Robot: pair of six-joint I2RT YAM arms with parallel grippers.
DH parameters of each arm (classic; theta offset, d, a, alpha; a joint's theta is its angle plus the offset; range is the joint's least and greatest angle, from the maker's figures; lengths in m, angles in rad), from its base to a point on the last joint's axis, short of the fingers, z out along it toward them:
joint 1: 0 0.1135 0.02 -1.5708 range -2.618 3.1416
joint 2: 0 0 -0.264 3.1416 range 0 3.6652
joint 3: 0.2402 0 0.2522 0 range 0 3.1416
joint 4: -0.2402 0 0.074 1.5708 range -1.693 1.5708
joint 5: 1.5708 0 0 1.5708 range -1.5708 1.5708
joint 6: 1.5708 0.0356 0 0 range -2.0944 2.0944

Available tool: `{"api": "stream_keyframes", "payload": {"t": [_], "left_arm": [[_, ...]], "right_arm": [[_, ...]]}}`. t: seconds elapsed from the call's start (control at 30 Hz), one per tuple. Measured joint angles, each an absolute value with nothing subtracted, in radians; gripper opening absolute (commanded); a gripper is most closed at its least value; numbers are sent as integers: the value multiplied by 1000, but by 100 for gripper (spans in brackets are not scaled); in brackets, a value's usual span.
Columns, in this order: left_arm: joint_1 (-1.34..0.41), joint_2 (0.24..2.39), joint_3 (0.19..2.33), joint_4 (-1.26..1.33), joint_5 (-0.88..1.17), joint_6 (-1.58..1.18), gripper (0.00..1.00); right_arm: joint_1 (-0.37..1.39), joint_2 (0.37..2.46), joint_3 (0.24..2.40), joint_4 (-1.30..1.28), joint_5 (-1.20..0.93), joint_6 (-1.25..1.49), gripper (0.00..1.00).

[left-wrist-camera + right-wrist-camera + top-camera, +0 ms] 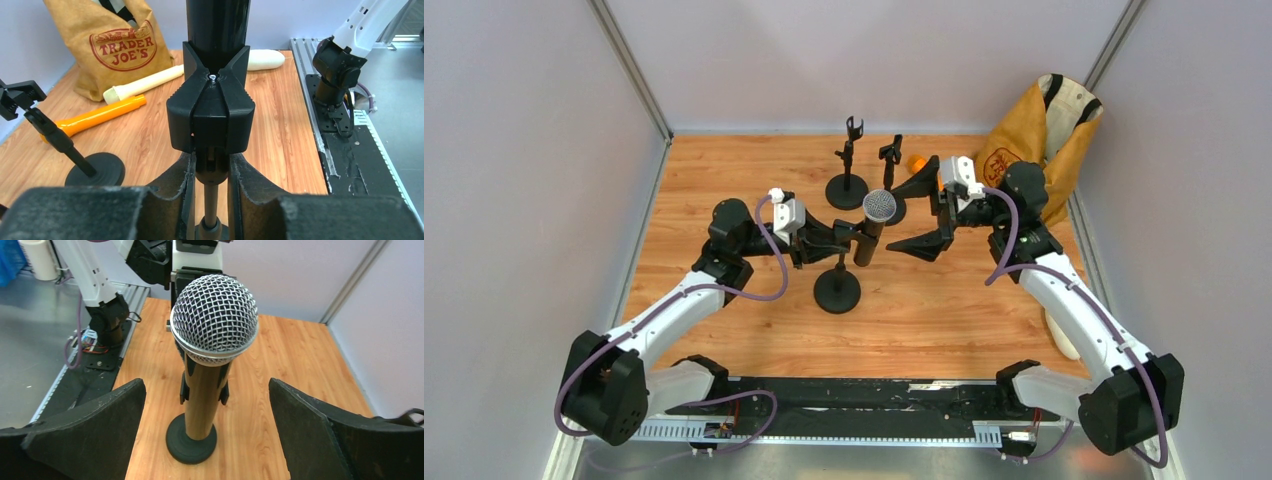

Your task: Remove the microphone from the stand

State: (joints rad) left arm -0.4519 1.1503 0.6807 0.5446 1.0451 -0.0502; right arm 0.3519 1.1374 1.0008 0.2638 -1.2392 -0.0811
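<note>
Mic: the microphone (212, 340) stands upright with its mesh head on top. Its dark body is seated in the clip (210, 107), about mid-table.
Stand: the stand (837, 290) has its round base flat on the wood. A thin pole runs up to the clip.
Left gripper: the left gripper (210, 170) is pinched on the stand's neck right under the clip, one finger (186, 175) on each side, hugging it tight.
Left arm: it comes in from the left, forearm slanting up toward the middle, wrist roughly level and pointing right at the pole.
Right gripper: the right gripper (919, 215) has its jaws spread as wide as they go. It's aimed at the mic from the right and isn't touching it.
Right arm: elbow's bent out to the right, wrist turned left toward the mic head.
Table: wooden table (944, 310) with grey walls around it.
Other stuff: two more stands (847, 170) sit behind the mic. A Trader Joe's paper bag (1034, 130) is in the far right corner, with an orange handle-looking thing (95, 115) lying near it.
</note>
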Motion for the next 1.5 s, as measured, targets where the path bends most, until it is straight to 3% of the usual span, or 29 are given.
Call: {"api": "stream_keyframes", "payload": {"t": [0.13,0.2,0.27,0.7,1.1,1.5], "left_arm": [[-452,1146,681,538,1041,-35,53],[-452,1139,681,527,1037,-19,71],[-451,1131,682,506,1037,-3,74],[-421,1118,775,312,1054,46,76],[-361,1065,811,286,992,113,77],[-352,1075,819,281,1074,105,75]], "right_arm": [[408,1172,999,294,-1234,-56,98],[428,1182,999,303,-1225,-47,97],[439,1188,999,315,-1213,-39,97],[485,1225,999,421,-1089,64,90],[527,1244,999,432,-969,73,80],[549,1259,999,443,-936,81,56]]}}
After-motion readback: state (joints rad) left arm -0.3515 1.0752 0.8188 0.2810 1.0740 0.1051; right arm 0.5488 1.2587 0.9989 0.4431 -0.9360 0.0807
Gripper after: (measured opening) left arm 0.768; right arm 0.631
